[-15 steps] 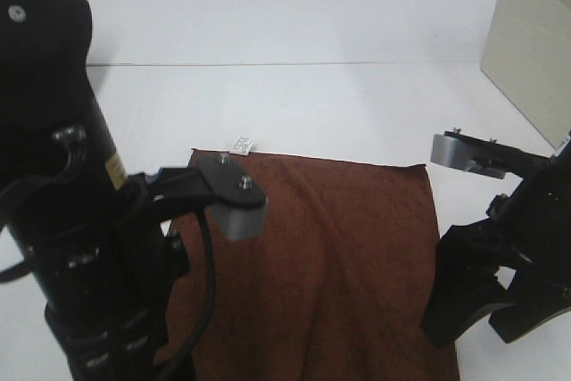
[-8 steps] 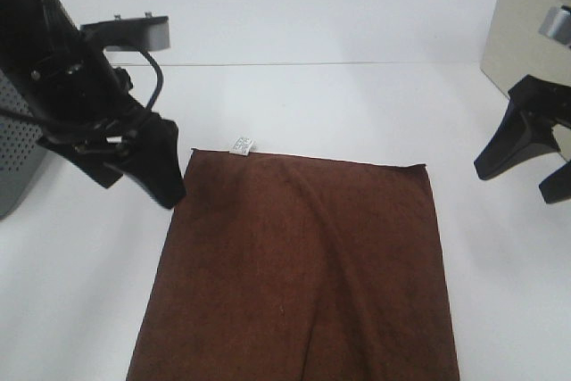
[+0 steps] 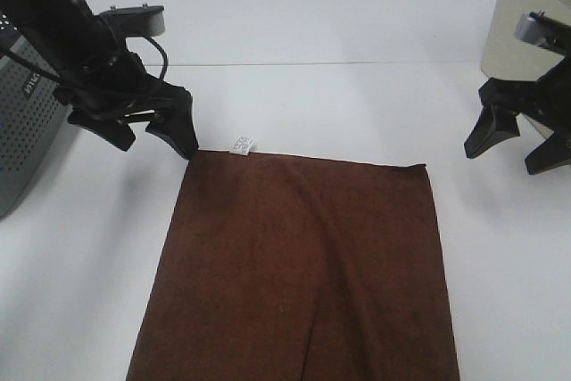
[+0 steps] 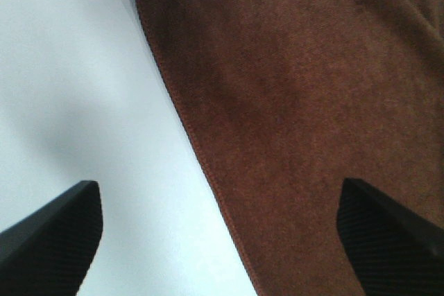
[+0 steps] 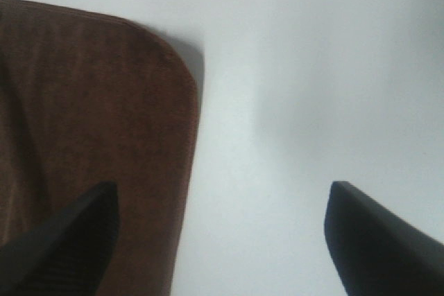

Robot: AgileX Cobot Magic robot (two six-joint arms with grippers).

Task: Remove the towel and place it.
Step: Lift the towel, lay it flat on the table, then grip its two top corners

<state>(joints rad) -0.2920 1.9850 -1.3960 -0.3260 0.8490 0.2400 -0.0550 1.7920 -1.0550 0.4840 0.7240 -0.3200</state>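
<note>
The towel [image 3: 303, 265] lies spread flat on the white table [image 3: 357, 104], in the centre and lower part of the exterior high frame, and its near edge runs out of the picture at the bottom. Its small white tag [image 3: 242, 144] sits at the upper left corner of the cloth. The left gripper [image 3: 156, 142] hangs in the upper left of the frame, just beside that corner and next to the grey basket [image 3: 18, 131]; its jaws stand wide apart and hold nothing. The right gripper [image 3: 504, 156] is at the right edge, well apart from the towel's upper right corner and in front of the beige box [image 3: 531, 42]; its jaws are also wide and empty. The left wrist view shows the hemmed edge of the towel [image 4: 312, 102] between the two fingers, and the right wrist view shows a rounded corner of the towel [image 5: 90, 102]. I judge the cloth to be light, soft and limp, not slippery and not fragile; it will sag and fold when lifted. The two upper corners look like the best places to hold it, one for each gripper, with the fingers pressed down to the table because the edge lies very flat.
</note>
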